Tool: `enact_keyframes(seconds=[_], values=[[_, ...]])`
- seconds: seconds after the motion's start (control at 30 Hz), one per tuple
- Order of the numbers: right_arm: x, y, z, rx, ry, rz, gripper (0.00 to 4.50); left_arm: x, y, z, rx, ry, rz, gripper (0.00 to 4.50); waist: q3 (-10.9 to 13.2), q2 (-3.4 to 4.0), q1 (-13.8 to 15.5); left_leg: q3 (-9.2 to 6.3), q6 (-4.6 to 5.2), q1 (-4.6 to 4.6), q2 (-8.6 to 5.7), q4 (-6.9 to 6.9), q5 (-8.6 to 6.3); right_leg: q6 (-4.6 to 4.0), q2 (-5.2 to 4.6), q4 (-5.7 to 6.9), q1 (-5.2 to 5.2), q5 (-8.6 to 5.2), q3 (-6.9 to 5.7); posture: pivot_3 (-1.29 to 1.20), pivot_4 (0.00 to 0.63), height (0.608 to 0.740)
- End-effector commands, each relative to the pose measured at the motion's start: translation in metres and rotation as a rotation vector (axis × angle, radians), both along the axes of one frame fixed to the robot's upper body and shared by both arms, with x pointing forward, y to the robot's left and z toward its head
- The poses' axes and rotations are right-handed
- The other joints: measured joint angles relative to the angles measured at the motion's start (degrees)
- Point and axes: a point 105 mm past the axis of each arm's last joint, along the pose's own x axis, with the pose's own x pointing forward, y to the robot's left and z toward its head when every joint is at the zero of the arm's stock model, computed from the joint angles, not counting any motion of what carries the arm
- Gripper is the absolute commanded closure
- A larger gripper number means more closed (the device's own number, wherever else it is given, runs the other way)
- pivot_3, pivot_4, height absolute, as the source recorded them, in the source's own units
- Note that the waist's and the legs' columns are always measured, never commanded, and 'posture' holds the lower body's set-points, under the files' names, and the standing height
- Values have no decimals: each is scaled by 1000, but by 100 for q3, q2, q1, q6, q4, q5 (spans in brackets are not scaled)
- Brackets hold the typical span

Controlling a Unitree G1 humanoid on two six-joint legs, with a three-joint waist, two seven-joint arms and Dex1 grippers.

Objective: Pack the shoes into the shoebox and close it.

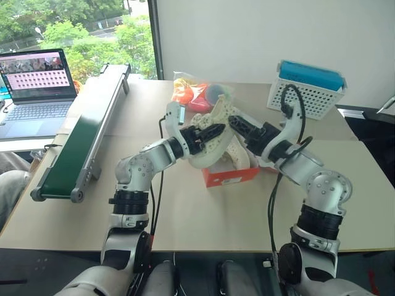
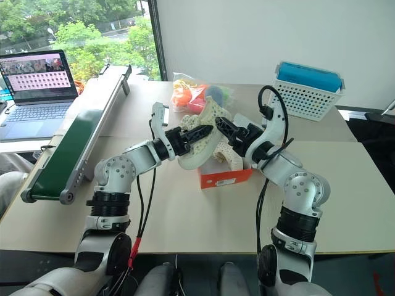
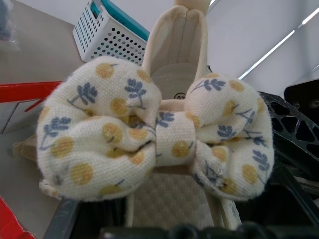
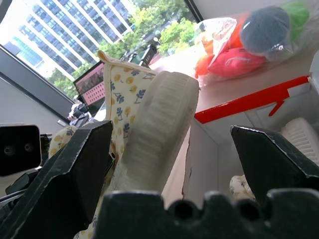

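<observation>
A cream shoe with a printed fabric bow is held in the jaws of the left gripper, just above the open red shoebox in the middle of the table. The shoe is carried tilted, its pale ribbed sole turned toward the right gripper, presumably so that it can be steadied or re-oriented before being lowered. The jaws of the right gripper are spread wide, one on either side of the sole, and nothing is gripped by them. A second shoe is seen already lying inside the white interior of the shoebox. Behind the shoebox a clear bag of coloured items and a white perforated basket are left aside.
</observation>
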Motion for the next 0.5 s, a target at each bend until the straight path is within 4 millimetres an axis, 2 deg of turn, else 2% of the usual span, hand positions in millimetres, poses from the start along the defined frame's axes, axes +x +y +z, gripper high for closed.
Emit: enact_keyframes(seconds=[0.03,0.27,0.43,0.5], values=[[-5,8,12,7,-21,55,0,-1,-2,23,-26,-90,-9,1712,0,0,-1,0,0,0,0,0,0,0,0,0,0,0,0,0,150,705],[-2,11,8,28,24,65,0,-4,-3,23,-22,-100,-15,1712,0,0,0,0,2,-1,0,-1,-1,0,-1,0,0,0,-1,0,150,705],[6,7,17,95,24,39,1334,-6,-5,21,-21,-98,-21,1756,0,1,-2,0,3,-2,1,-1,-2,0,0,-1,-1,0,-1,0,150,705],[9,5,20,105,23,29,2129,-7,-6,20,-18,-97,-23,1756,1,1,-2,0,3,-2,1,-1,-2,0,0,-1,-1,0,-1,0,150,705]])
